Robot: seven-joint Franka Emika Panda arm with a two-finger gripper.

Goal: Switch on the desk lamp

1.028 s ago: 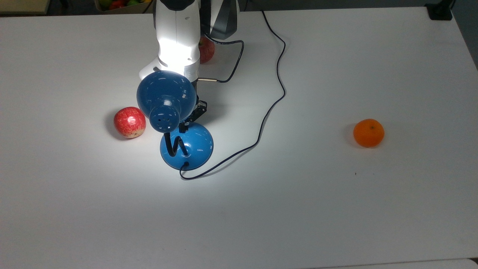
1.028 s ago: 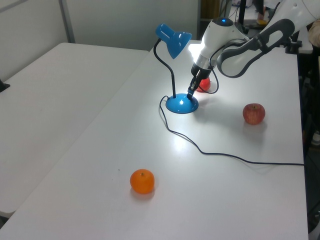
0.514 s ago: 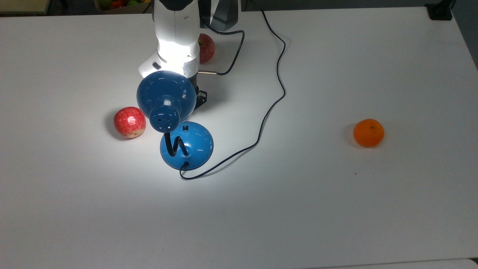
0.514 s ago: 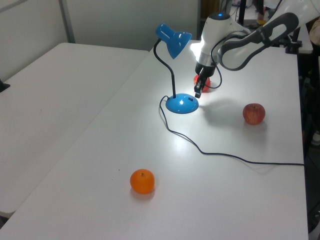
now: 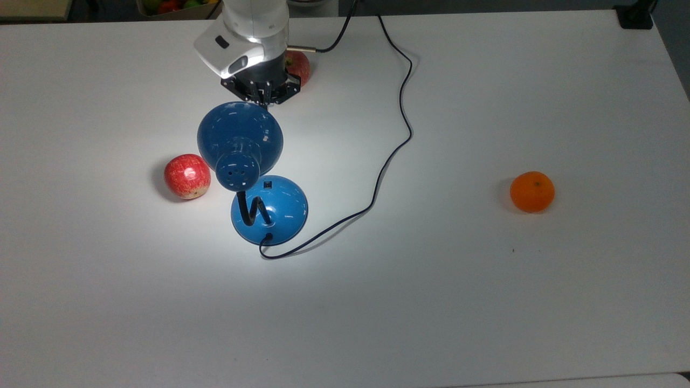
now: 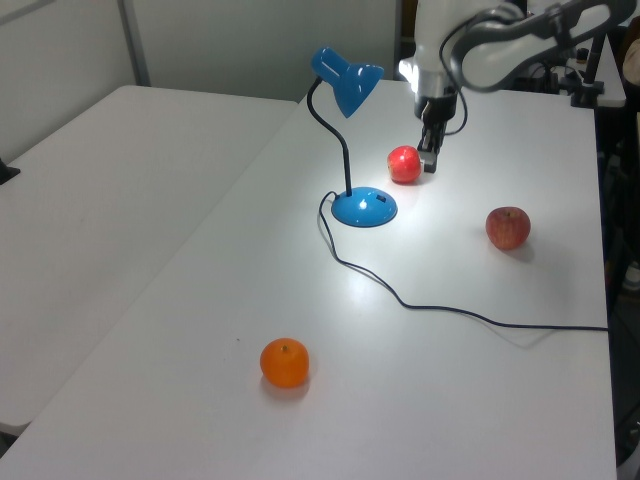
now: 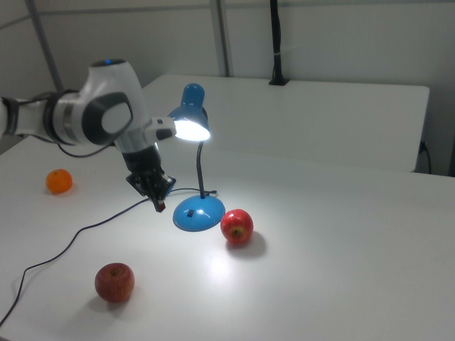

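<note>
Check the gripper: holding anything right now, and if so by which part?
Nothing is held. The gripper hangs in the air apart from the desk lamp, fingers together with nothing between them. The lamp is lit.

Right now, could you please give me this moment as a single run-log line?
desk lamp: lit, upright | gripper: raised, clear of lamp base, holding nothing | switch step: looks done | two apples, one orange on table
</note>
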